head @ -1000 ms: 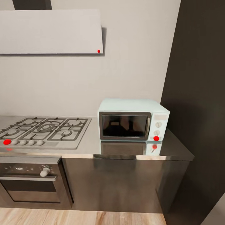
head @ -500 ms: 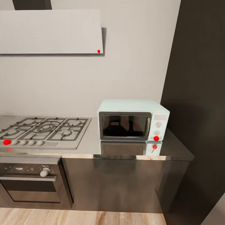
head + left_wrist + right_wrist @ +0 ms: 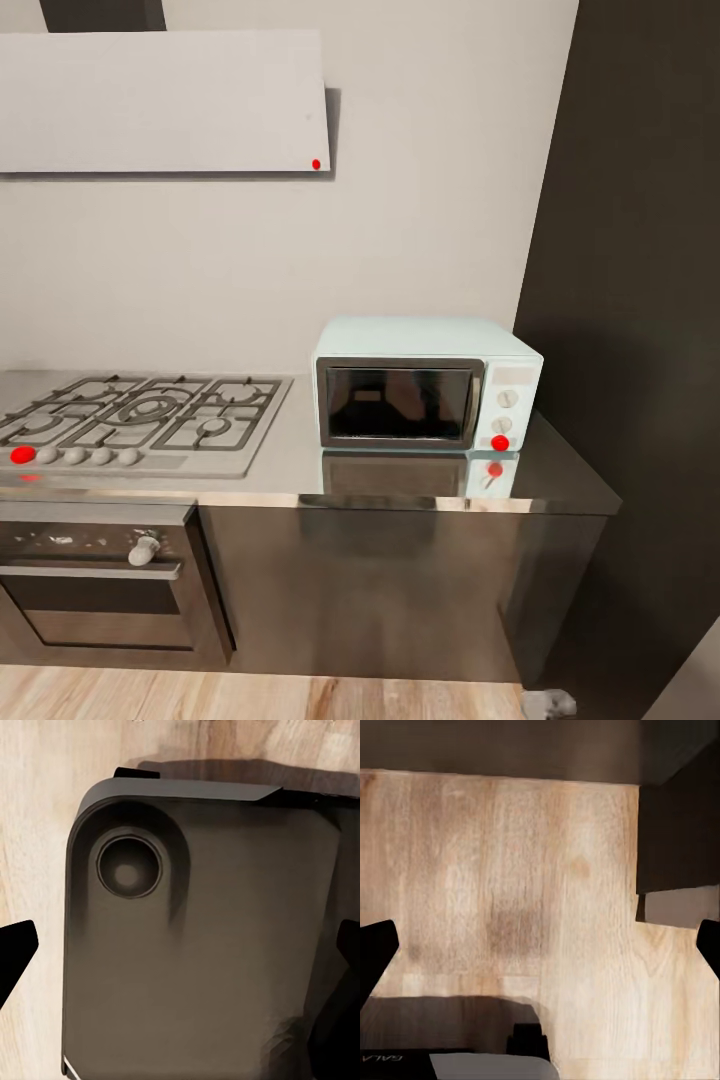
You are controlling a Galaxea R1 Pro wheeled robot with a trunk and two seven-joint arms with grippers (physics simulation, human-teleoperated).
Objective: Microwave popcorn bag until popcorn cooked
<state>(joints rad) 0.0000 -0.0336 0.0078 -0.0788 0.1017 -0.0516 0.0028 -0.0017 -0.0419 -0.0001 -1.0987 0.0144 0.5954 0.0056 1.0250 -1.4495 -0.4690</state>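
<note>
The pale blue-white microwave (image 3: 425,385) stands on the grey steel countertop (image 3: 290,465), close to its right end. Its dark glass door (image 3: 398,403) is closed, and a red light (image 3: 499,443) glows under two white knobs. The popcorn bag and the popcorn are out of view. My left gripper (image 3: 180,960) is open, hanging over my own dark base (image 3: 202,945) and the wooden floor. My right gripper (image 3: 540,945) is also open, above bare wooden floor (image 3: 510,885). Nothing sits between either pair of fingers.
A steel gas hob (image 3: 140,410) lies left of the microwave, with a flat white hood (image 3: 160,100) above it. A black oven (image 3: 95,580) sits under the hob. A tall dark cabinet (image 3: 640,300) walls off the right side. A small grey part (image 3: 548,703) pokes in at the bottom edge.
A small grey part has come into the head view at its bottom right edge. The kitchen and the microwave are as before.
</note>
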